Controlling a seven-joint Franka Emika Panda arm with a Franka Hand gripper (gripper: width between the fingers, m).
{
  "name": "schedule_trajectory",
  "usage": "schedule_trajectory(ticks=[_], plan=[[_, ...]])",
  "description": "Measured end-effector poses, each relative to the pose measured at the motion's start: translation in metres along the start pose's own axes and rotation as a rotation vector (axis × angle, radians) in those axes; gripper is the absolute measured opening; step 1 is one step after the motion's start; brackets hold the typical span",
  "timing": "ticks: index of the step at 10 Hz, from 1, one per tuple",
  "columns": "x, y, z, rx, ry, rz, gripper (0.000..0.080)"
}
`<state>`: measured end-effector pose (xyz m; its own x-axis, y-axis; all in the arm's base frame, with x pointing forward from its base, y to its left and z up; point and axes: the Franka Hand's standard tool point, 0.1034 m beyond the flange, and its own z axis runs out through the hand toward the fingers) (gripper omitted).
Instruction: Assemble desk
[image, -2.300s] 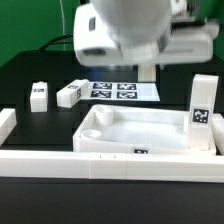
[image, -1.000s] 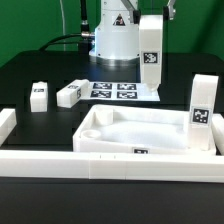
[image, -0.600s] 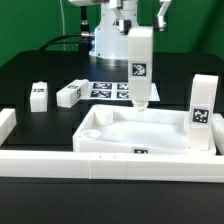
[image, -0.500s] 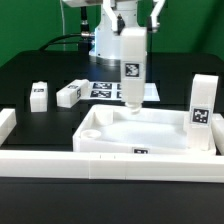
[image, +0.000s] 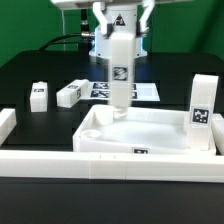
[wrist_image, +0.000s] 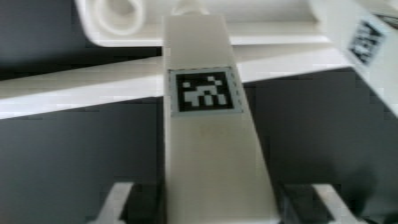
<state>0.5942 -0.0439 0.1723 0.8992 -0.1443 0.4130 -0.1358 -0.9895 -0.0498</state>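
**Claw holds a leg upright over the tabletop's rear edge**

The claw (image: 121, 35) is clamped on the upper end of the held leg (image: 120, 70). Its jaws are only as far apart as the leg is wide. In the wrist view the two fingers (wrist_image: 121, 205) press the leg (wrist_image: 205, 110) from either side, and the leg's black-white tag faces the camera.

The held leg hangs straight down from the claw, upright. Its lower end is at the rear rim of the tabletop (image: 150, 143), towards the rear corner on the exterior view's left. Whether the end touches the tabletop cannot be told. In the wrist view a round corner socket (wrist_image: 121, 15) shows just beyond the far end of the leg, to one side of it.

The tabletop lies flat below the claw, with its open side up. Below the claw, on the exterior view's right, a standing leg (image: 203, 112) rises upright from the tabletop's corner.

Well off to the exterior view's left of the claw, down on the black table (image: 30, 60), are two loose legs. One lies on its side. The other, also lying, is nearer the claw. Behind the held leg the marker board (image: 145, 91) lies flat on the table. The border rail (image: 60, 161) runs along the front, on the near side of the tabletop.
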Motion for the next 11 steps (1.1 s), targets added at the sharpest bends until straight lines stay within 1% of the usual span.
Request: schedule_trajectory(ticks=[1, 2, 4, 5, 7, 9, 11], plan=[[0.002, 0.011, 0.002, -0.014, 0.015, -0.005, 0.0290], [0.001, 0.013, 0.003, -0.018, 0.016, -0.004, 0.0290], [0.001, 0.011, 0.004, -0.016, 0.014, -0.007, 0.0290], [0.003, 0.013, 0.003, -0.022, 0.034, -0.011, 0.0290], [0.002, 0.025, 0.009, -0.024, 0.026, -0.020, 0.0290], [0.004, 0.022, 0.011, -0.018, 0.028, -0.020, 0.0290], [0.003, 0.023, 0.012, -0.019, 0.027, -0.019, 0.0290]])
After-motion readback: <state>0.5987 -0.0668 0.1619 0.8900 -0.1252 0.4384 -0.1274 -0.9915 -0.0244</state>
